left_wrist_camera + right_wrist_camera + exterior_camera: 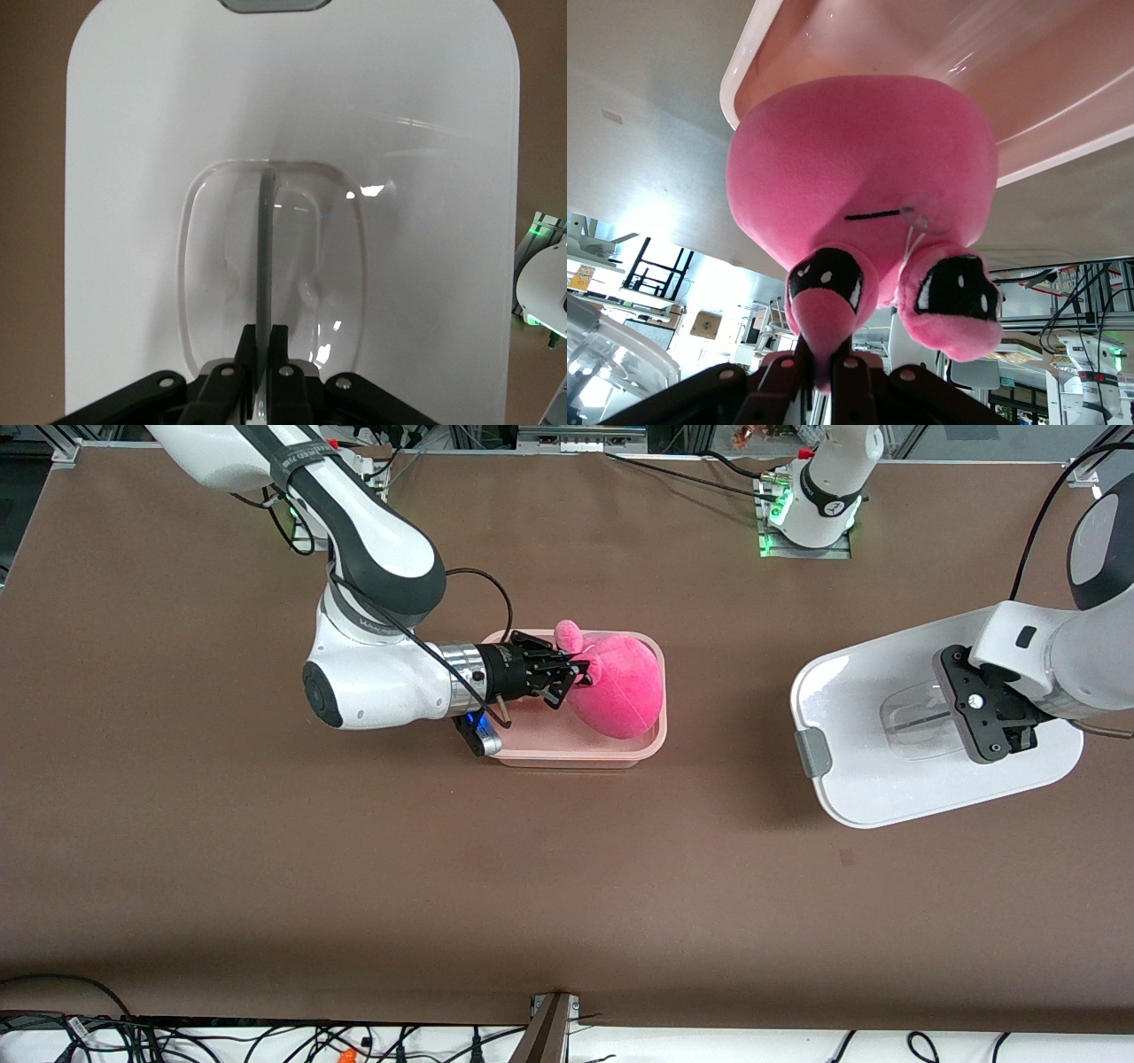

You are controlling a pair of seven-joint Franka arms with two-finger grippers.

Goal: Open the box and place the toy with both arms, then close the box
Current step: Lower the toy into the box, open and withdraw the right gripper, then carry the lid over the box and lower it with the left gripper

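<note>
Two white jointed arms work over the brown table [567,886]. The right gripper [567,677], a black two-finger tool on the arm that comes in from the right arm's end of the table, lies nearly level over the open tub. Its fingers are pinched tight on a small ear of the bright pink egg-shaped plush toy [620,686]. In the right wrist view the toy [859,177] fills the middle of the picture, and the fingertips [824,367] meet on the narrow pink ear between them.

The toy hangs in the air above the rounded-rectangular translucent pale pink plastic tub [576,757], its body above the rim and leaning toward the left arm's end of the tub. The tub stands uncovered near the middle of the table.

The white plastic lid with a grey side clip [886,788] is well apart from the tub, toward the left arm's end of the table, held up and tilted; whether any edge touches the table cannot be told. The left gripper [1005,735] holds it with fingers closed on the thin bar of the clear recessed handle [266,248], as the left wrist view shows.
</note>
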